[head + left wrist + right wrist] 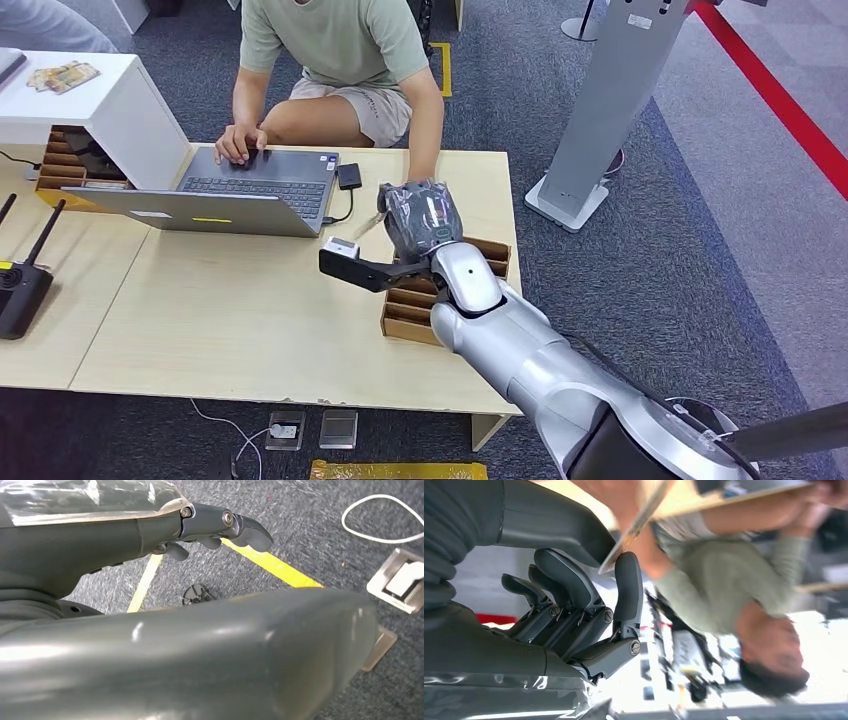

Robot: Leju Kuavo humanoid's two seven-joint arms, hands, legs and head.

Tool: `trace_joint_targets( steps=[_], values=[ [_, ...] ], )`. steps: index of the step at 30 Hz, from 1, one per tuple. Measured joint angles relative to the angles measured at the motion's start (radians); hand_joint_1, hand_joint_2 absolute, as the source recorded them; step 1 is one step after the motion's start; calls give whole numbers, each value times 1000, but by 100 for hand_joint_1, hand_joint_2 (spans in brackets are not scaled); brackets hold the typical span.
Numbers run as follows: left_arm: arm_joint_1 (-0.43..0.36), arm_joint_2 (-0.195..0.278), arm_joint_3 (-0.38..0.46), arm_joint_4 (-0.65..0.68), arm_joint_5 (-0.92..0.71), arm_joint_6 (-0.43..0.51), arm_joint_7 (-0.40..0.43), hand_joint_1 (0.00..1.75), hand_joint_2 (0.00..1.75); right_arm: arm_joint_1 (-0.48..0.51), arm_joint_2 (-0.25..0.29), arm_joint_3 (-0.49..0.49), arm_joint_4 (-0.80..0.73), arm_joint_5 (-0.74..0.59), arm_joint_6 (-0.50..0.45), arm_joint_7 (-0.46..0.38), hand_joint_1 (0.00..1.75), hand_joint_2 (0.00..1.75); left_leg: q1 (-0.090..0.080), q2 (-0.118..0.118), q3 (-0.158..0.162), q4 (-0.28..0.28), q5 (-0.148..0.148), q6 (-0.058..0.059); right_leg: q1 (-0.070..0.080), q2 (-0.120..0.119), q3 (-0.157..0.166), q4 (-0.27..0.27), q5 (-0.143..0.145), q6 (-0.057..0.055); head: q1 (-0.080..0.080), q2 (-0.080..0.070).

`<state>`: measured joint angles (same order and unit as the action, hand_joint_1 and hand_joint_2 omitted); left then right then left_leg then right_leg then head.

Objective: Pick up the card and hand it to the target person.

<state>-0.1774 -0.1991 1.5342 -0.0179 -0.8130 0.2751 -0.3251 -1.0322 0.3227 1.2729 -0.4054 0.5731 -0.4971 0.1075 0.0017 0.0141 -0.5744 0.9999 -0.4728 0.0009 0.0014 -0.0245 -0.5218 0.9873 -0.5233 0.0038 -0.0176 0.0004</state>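
Your right hand [418, 222] was pinching the thin card [636, 527] between thumb and fingers, with the long edge of the card pointing away from the hand toward the laptop, with nothing touching its far end.

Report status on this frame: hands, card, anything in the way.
Left hand low, holding nothing. Right hand extended toward the person, card pinched between thumb and finger. Person's hand not at the card; cardboard tray under the arm.
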Motion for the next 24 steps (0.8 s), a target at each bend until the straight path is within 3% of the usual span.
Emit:
trace_joint_targets(
  steps=[3,7,11,18,24],
  values=[
    [0,0,0,0,27,11,0,0,0,-1,0,-15,-46,69,-30,-53,175,175,0,0,0,0,0,0,0,0,0,0,0,0,0,0],
    [0,0,0,0,41,32,3,0,0,3,-1,-58,-131,187,-11,-47,175,175,0,0,0,0,0,0,0,0,0,0,0,0,0,0],
    [0,0,0,0,33,52,18,0,0,7,-3,-116,-227,282,21,-21,175,175,0,0,0,0,0,0,0,0,0,0,0,0,0,0],
    [-1,0,0,0,-19,83,47,0,0,4,-3,-200,-278,332,15,26,175,175,0,0,0,0,0,0,0,0,0,0,0,0,0,0],
    [-1,-4,0,0,-63,103,73,0,0,-39,-2,-259,-274,351,17,135,175,175,0,0,0,0,0,0,0,0,0,0,0,0,0,0]
  ],
)
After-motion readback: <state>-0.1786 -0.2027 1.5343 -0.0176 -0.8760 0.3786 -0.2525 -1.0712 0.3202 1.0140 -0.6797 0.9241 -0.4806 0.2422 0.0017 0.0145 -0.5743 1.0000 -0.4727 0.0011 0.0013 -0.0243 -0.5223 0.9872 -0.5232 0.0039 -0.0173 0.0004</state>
